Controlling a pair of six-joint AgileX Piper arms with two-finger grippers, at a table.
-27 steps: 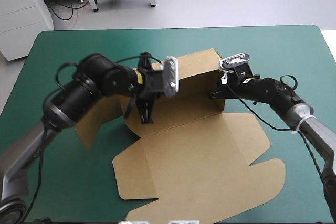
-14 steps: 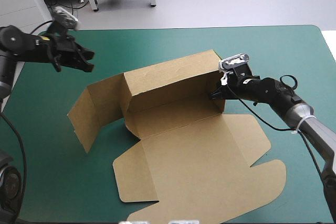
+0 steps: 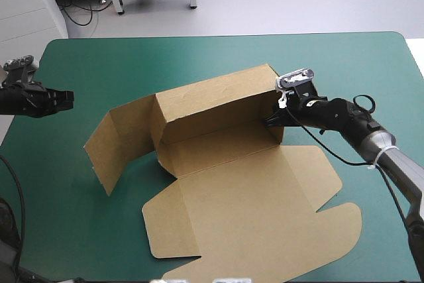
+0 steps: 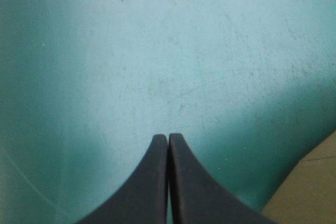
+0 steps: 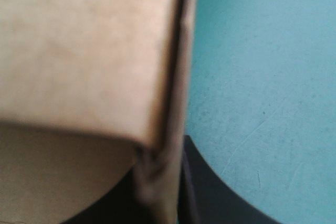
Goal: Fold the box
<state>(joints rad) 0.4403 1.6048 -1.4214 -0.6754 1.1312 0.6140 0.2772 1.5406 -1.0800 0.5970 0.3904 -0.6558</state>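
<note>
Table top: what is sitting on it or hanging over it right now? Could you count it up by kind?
Brown box: 1
Pairs of black fingers: 2 (left fingers shut and empty, right fingers shut on the box's raised right wall)
Total: 3

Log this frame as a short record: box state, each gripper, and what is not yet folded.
box: partly folded; back wall upright, front panels flat on the table
left side flap: standing, splayed outward
right gripper: shut on the box at the back wall's right end
left gripper: shut, empty, near the table's left edge, apart from the box
not yet done: side flap untucked, front panels unraised
</note>
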